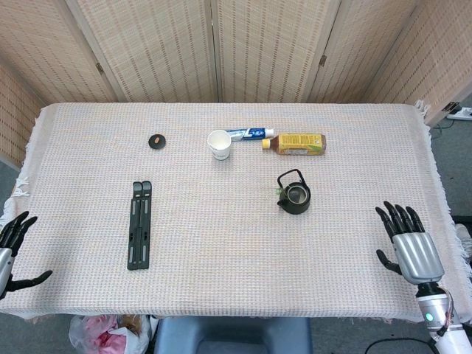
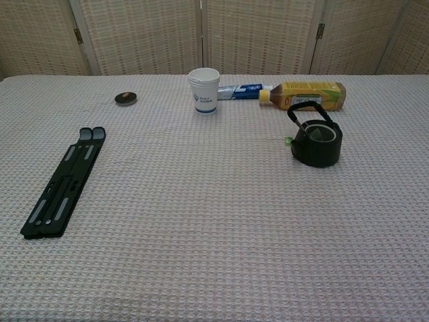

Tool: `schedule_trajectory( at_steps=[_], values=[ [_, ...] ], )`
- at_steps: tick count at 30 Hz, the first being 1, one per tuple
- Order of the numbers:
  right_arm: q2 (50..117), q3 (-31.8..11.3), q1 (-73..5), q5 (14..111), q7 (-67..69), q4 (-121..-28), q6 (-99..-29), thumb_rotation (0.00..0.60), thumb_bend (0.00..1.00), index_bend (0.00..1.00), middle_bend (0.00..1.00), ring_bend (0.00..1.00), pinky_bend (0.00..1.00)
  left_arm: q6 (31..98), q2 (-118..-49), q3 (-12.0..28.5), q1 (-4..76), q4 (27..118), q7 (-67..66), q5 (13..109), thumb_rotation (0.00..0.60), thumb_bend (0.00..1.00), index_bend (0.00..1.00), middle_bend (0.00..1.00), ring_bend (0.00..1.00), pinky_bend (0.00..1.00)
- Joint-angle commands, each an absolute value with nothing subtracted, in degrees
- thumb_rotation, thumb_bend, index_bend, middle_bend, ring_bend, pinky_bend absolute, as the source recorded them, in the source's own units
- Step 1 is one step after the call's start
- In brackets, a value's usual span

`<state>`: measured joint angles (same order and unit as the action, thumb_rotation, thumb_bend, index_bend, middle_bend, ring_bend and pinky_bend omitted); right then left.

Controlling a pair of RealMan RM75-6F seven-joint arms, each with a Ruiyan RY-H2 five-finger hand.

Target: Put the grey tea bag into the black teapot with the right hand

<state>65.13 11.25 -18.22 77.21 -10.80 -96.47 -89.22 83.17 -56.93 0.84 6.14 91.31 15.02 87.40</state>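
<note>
Woven tablecloth (image 1: 221,243) is covering the table, screens (image 1: 258,44) standing behind; both hands, right hand (image 1: 411,247) and left hand (image 1: 11,247), are hanging spread and empty at the near corners.

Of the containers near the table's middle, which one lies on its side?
The yellow tea bottle lies on its side, cap toward the paper cup; the cup and the black teapot stand upright.

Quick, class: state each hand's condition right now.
Left hand: open, fingers spread, holding nothing.
Right hand: open, fingers spread, holding nothing.
</note>
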Motion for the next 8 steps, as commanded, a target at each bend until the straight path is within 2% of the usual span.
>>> schedule_trajectory(
  at_steps=[1, 8],
  values=[
    [64.86, 10.08, -17.24, 78.35, -10.07, -96.11, -88.21, 0.600, 0.25, 0.00, 0.00, 0.00, 0.00, 83.33, -56.98, 0.79, 5.95, 91.55, 14.62, 87.29, 0.600, 0.13, 0.00, 0.00, 0.05, 0.29],
    [64.49, 7.91, -15.77, 78.66, -10.29, -96.21, -86.72, 0.600, 0.25, 0.00, 0.00, 0.00, 0.00, 82.20, -57.17, 0.86, 6.50, 91.49, 14.13, 87.10, 0.600, 0.13, 0.00, 0.00, 0.05, 0.29]
  ],
)
